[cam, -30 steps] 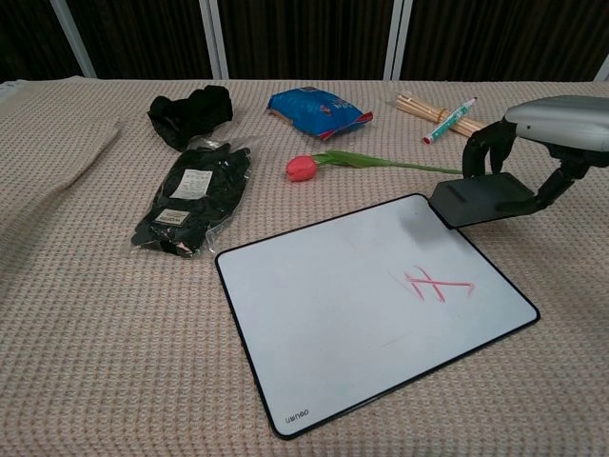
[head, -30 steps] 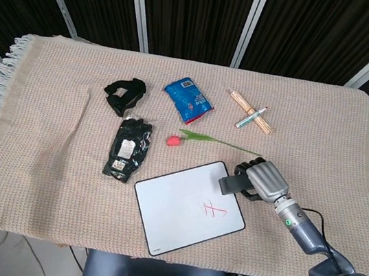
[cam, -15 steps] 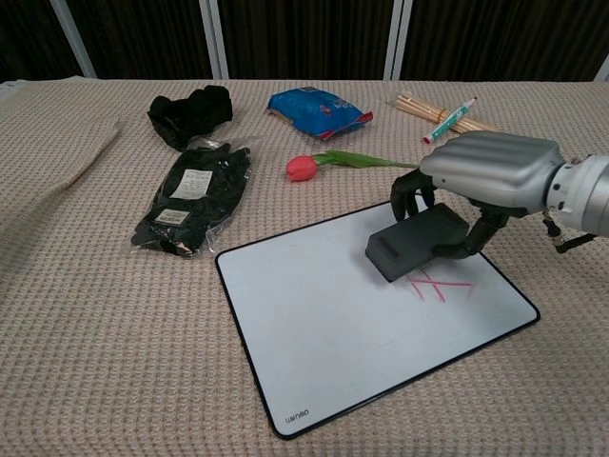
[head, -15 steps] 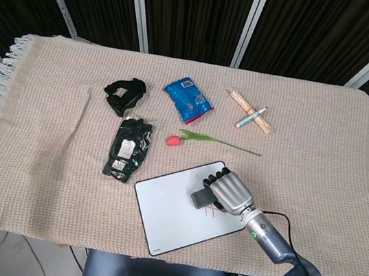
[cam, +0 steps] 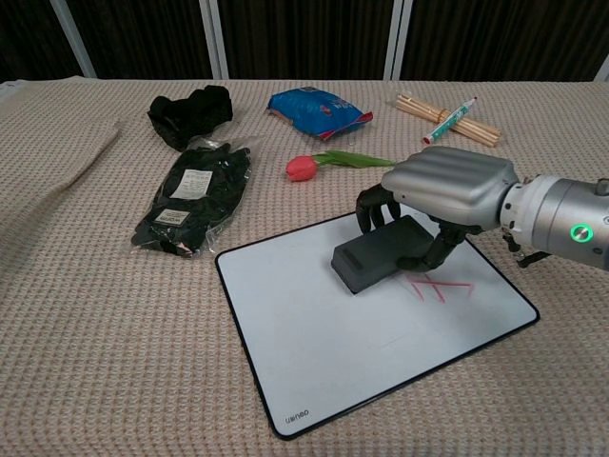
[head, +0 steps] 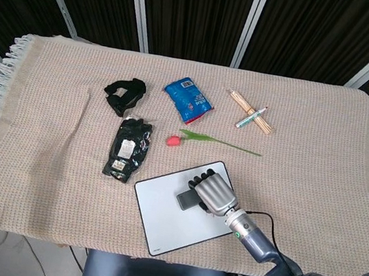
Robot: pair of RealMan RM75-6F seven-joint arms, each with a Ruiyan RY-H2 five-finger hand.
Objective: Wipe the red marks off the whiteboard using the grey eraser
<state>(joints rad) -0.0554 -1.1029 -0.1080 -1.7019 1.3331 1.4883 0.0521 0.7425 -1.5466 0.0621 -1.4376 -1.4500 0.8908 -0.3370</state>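
The whiteboard point(cam: 314, 352) point(head: 159, 217) lies near the table's front edge, black-rimmed. Red marks point(cam: 436, 287) show on its right part in the chest view; in the head view my hand hides them. My right hand point(cam: 447, 190) point(head: 214, 193) grips the grey eraser point(cam: 376, 253) point(head: 187, 199) from above, just left of the red marks. I cannot tell whether the eraser touches the board or hangs just over it. My left hand is at the left edge of the head view.
Beyond the board lie a red tulip point(cam: 303, 168), a black packet point(cam: 195, 195), a black strap bundle point(cam: 190, 109), a blue snack bag point(cam: 317, 109), and pencils with a marker point(cam: 447, 116). A beige woven cloth point(head: 47, 124) covers the table.
My right hand has carried the eraser from the board's far right corner leftward and toward me, onto the middle of the board, past the red marks.
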